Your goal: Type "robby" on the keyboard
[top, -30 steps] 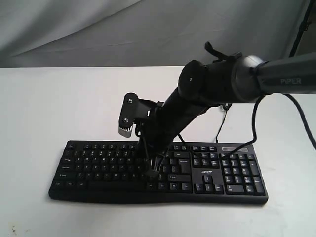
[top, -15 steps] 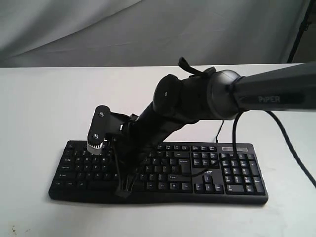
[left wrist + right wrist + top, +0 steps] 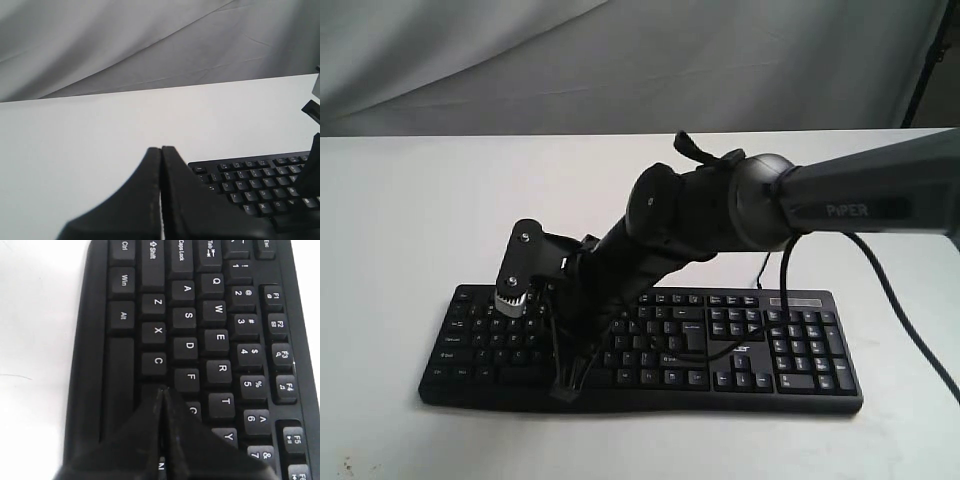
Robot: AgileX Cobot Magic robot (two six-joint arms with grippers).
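Note:
The black keyboard (image 3: 790, 355) lies along the front of the white table, its acer logo near the number pad. My right arm reaches across it to the left half. My right gripper (image 3: 565, 390) is shut, its tip down on the bottom letter row. In the right wrist view the right gripper (image 3: 162, 389) touches the keyboard (image 3: 190, 320) just past the C key; the key under the tip is hidden, and N shows behind the fingers. My left gripper (image 3: 161, 148) is shut and empty, held off the Esc end of the keyboard (image 3: 250, 185). It is out of the exterior view.
The keyboard's thin USB cable (image 3: 763, 268) runs back over the white table (image 3: 420, 200). The right arm's own black cable (image 3: 788, 285) loops down above the number pad. A grey cloth backdrop (image 3: 620, 60) hangs behind the table's far edge.
My right arm has swung left along the keyboard, from the middle to the left half. In the last half second the shut tip has stayed on the bottom letter row.

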